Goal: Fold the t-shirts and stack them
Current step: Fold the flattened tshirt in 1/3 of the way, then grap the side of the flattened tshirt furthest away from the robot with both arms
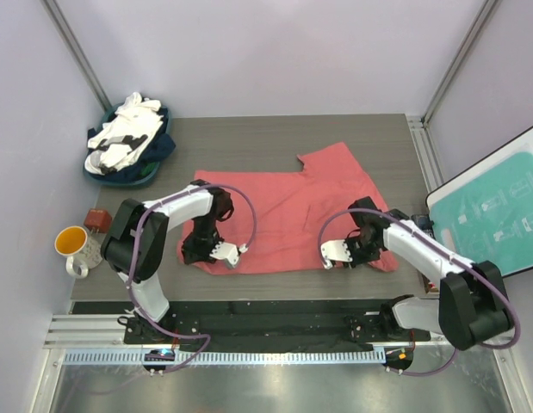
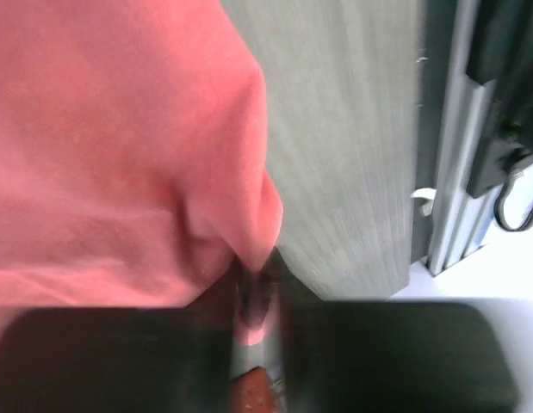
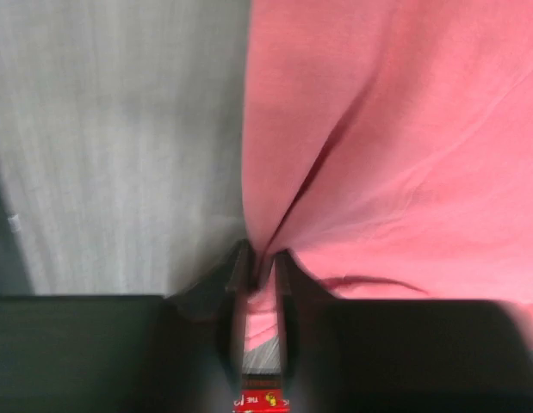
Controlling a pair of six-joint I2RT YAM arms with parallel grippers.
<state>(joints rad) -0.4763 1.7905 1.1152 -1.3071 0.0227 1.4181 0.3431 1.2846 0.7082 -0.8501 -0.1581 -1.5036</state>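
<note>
A coral-red t-shirt lies spread on the grey table, one sleeve toward the back. My left gripper sits at its near left edge. In the left wrist view that gripper is shut on a pinched fold of the red t-shirt. My right gripper is at the shirt's near right edge. In the right wrist view it stands narrowly shut, with the red cloth caught between the fingers. More t-shirts, white and dark navy, lie heaped at the back left.
The heap sits in a blue basket at the table's back left corner. An orange-lined mug stands at the table's left edge. A green board leans at the right. Bare table shows behind the shirt.
</note>
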